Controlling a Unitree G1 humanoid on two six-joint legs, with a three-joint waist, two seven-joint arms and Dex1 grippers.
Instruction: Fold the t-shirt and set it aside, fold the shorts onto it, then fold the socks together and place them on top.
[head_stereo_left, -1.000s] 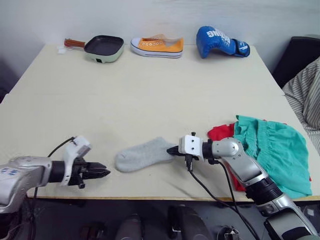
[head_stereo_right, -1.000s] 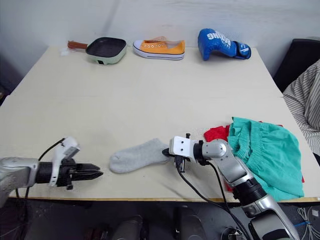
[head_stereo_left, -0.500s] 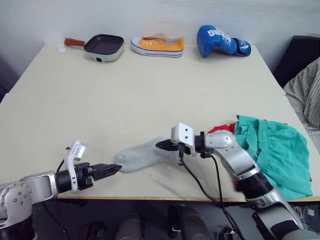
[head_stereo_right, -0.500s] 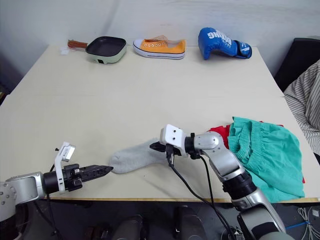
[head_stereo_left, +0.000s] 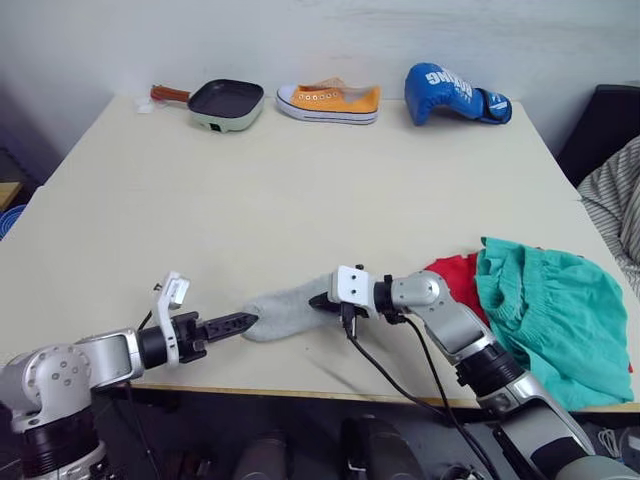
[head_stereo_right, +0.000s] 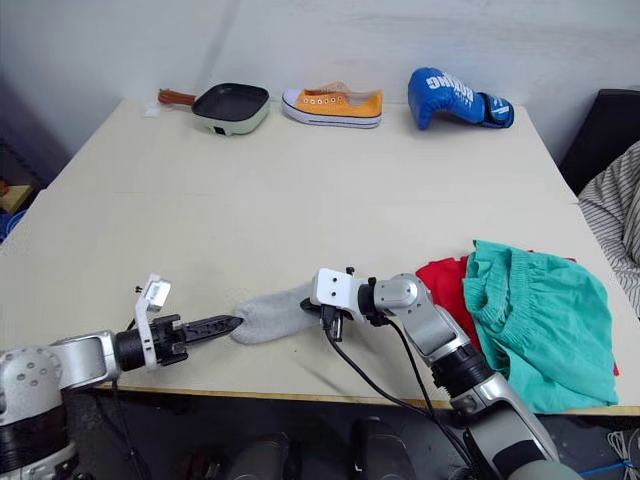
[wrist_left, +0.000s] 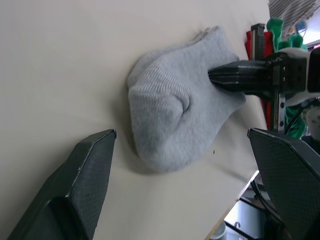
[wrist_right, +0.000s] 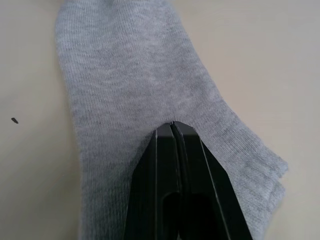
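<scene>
Socks (head_stereo_left: 285, 308) low centre: right gripper (wrist_right: 172, 125) closed, pinning the cuff; left gripper (wrist_left: 175, 165) spread wide should pinch the toe squarely, then fold across

We see the socks (wrist_right: 135, 90) as soft grey knit with fine ribbing, matt and slightly fuzzy. The table (head_stereo_left: 300, 190) looks like smooth, pale, matt board. The right gripper (wrist_right: 172, 131) has black fingers with a dull plastic sheen; the left gripper (wrist_left: 185, 165) shows finely textured dark pads. At three o'clock the shorts (head_stereo_left: 545, 310) are crinkled teal cloth over the matt red cloth of the t-shirt (head_stereo_left: 455, 275).
</scene>
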